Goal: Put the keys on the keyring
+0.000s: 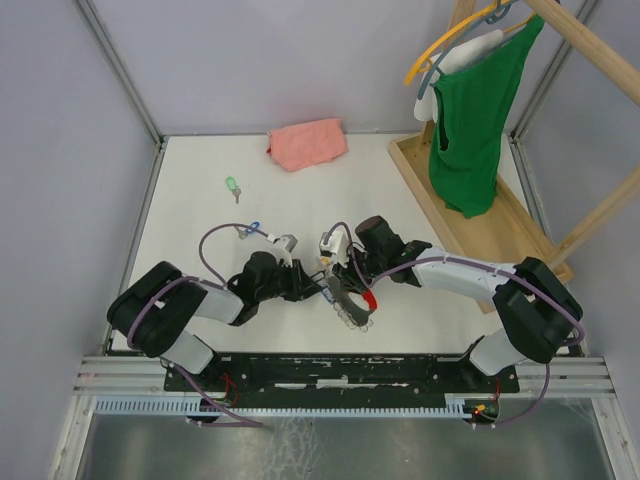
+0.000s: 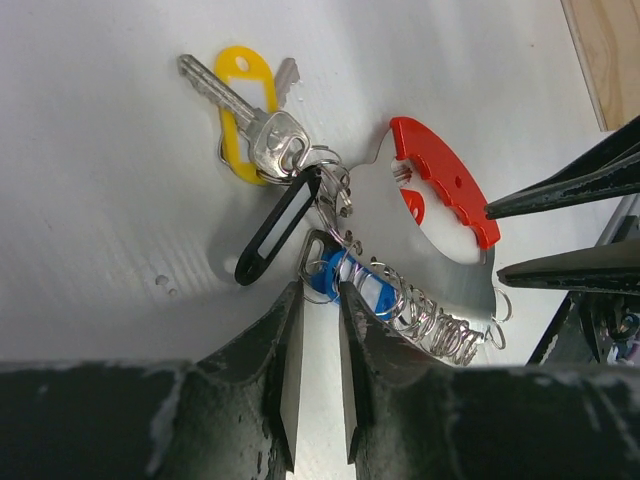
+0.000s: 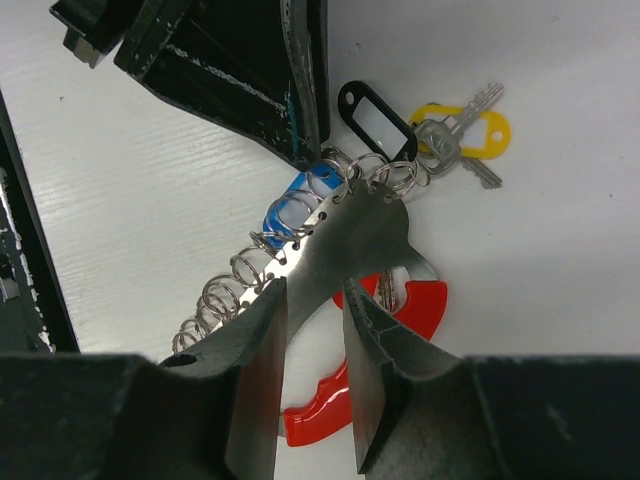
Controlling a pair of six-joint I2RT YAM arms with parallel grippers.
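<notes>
a: from above, where do the keys lie?
b: a green key [image 1: 232, 186] lies alone on the white bench [image 1: 200, 160], well apart from both grippers. a loose blue key [image 1: 252, 229] lies nearer to them. the left gripper [image 1: 318, 288] and the right gripper [image 1: 343, 278] meet at mid-bench, pointing at each other over a metal plate [image 1: 352, 308] with a red handle [image 1: 370, 300].
a: anything else up there?
b: a pink cloth [image 1: 307, 143] at the far edge, and a green garment [image 1: 470, 120] hanging on a wooden rack [image 1: 500, 240] on the right.
a: and the left wrist view?
b: the left gripper [image 2: 320, 295] has its fingers nearly together, with a thin gap between them. their tips are at the head of a blue-headed key [image 2: 335, 272], which sits among the rings [image 2: 440, 330] along the plate's edge. whether it truly pinches that key, i cannot tell. a yellow tag [image 2: 258, 62], a black tag [image 2: 252, 265] and a silver key [image 2: 225, 95] hang in the same cluster.
a: right wrist?
b: the right gripper [image 3: 315, 300] is part open above the metal plate [image 3: 350, 240], which lies beyond its fingertips. the blue-headed key [image 3: 300, 205] sits at the plate's ringed edge, touching the tip of the left gripper. the red handle [image 3: 420, 305] lies just beside the right finger.
</notes>
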